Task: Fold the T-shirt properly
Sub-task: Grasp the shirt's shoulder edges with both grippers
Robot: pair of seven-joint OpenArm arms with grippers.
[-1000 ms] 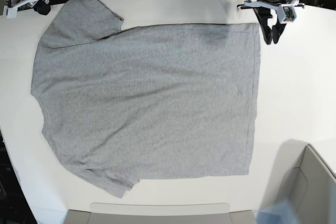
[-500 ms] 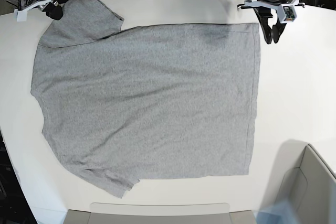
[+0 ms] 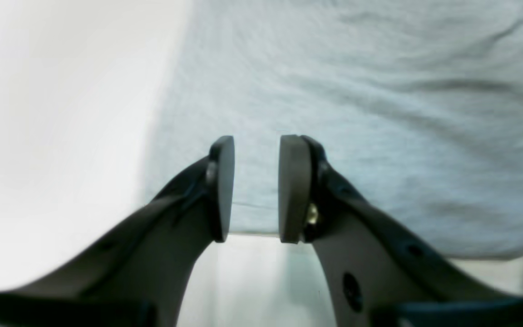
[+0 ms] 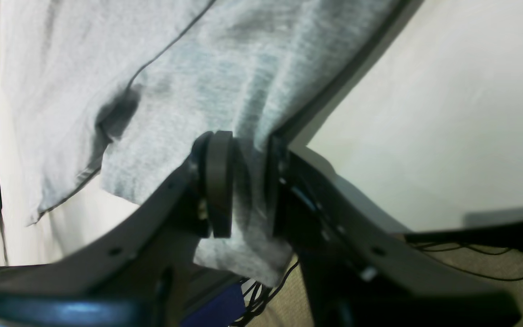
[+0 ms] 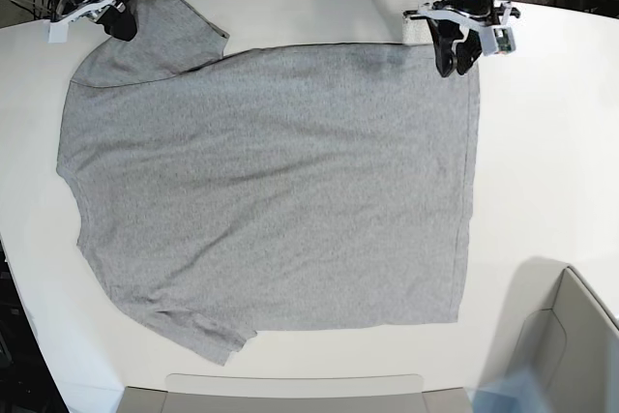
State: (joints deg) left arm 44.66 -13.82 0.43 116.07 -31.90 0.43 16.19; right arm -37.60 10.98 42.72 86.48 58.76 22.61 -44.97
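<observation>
White tabletop (image 5: 542,162) spread with the grey T-shirt (image 5: 271,191), lying flat, plain side up. Left claw (image 3: 256,188) poised over the hem corner at the far edge, pads apart with cloth below, apparently not gripped. Right claw (image 4: 242,184) at the far sleeve, open above the grey fabric.
</observation>
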